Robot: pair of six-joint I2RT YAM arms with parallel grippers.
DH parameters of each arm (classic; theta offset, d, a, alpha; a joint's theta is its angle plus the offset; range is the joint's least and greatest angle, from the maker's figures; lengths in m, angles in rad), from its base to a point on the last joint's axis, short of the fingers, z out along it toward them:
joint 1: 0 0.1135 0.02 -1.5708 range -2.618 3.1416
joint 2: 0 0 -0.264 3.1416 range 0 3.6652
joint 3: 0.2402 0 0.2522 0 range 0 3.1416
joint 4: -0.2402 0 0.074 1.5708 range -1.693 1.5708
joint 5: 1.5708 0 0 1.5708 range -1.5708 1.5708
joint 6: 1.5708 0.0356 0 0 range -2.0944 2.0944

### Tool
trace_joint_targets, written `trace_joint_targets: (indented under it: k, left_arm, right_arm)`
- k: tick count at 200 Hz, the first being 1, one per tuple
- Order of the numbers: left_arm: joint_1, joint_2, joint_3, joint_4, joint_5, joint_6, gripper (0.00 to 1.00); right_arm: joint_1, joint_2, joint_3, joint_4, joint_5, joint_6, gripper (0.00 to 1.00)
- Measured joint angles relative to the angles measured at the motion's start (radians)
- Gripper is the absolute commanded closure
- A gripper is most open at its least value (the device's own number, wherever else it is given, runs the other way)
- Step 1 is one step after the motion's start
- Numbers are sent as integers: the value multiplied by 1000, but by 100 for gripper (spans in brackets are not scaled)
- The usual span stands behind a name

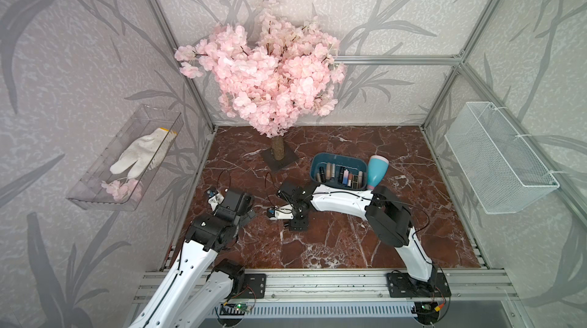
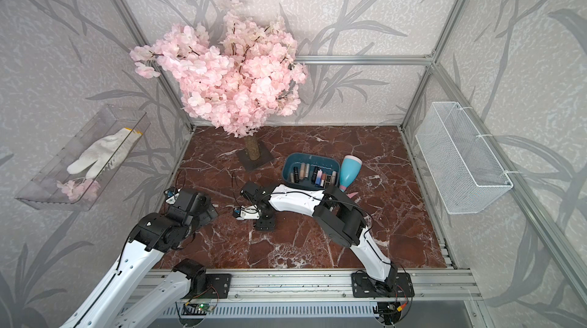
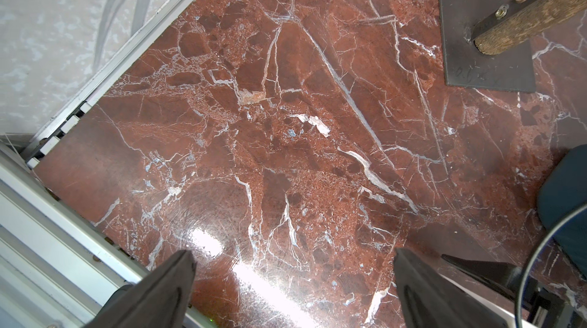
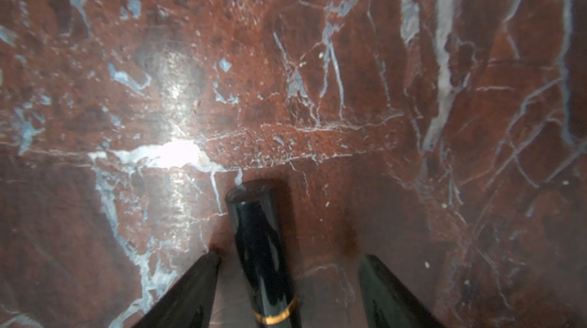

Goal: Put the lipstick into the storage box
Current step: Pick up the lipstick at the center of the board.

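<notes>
teal storage box [image 1: 318,164] lined with lipsticks [image 1: 340,176], right claw [image 4: 289,255] parted astride a black lipstick [image 4: 263,240], left claw [image 3: 293,252] wide, empty

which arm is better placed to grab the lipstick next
Right. The right gripper straddles the black lipstick, jaws open either side, so it probably only needs to close. The left gripper hangs open over bare marble tabletop, nothing between its fingers.
</notes>
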Motion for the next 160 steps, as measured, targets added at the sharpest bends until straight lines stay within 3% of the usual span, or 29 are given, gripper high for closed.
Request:
trace_joint_targets:
  k: [126,160]
  left_arm:
    - [37,5,0,27,35,38,0]
    - [40,4,0,27,46,38,0]
  right_arm:
    - [-4,11,14,-35,-28,6,55]
    - [-4,11,18,-36,-22,13,68]
